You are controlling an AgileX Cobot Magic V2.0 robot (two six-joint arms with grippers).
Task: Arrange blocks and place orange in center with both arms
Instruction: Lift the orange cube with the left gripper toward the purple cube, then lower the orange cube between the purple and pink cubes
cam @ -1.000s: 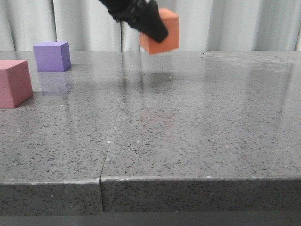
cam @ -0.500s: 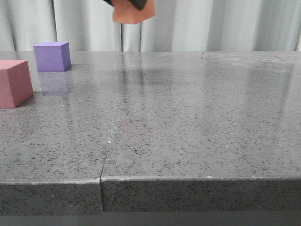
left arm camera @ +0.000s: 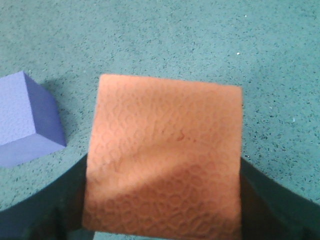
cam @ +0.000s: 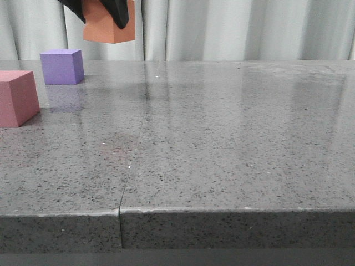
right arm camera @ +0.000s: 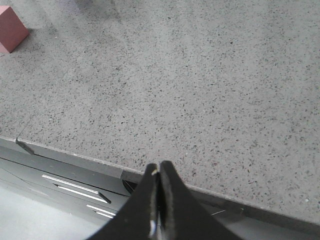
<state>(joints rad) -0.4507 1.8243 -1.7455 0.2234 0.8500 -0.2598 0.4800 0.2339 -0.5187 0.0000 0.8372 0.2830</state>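
Note:
My left gripper is shut on the orange cube and holds it in the air at the top left of the front view, above and right of the purple cube. In the left wrist view the orange cube fills the space between the black fingers, with the purple cube on the table below and to one side. The pink cube rests at the table's left edge and also shows in the right wrist view. My right gripper is shut and empty over the table's front edge.
The grey speckled table has a seam running front to back left of centre. Pale curtains hang behind. Below the front edge, the right wrist view shows a dark frame with metal strips.
My left gripper has carried the orange cube leftward, from over the table's middle back to near the purple cube. It rose out of the top of the view and came down a little.

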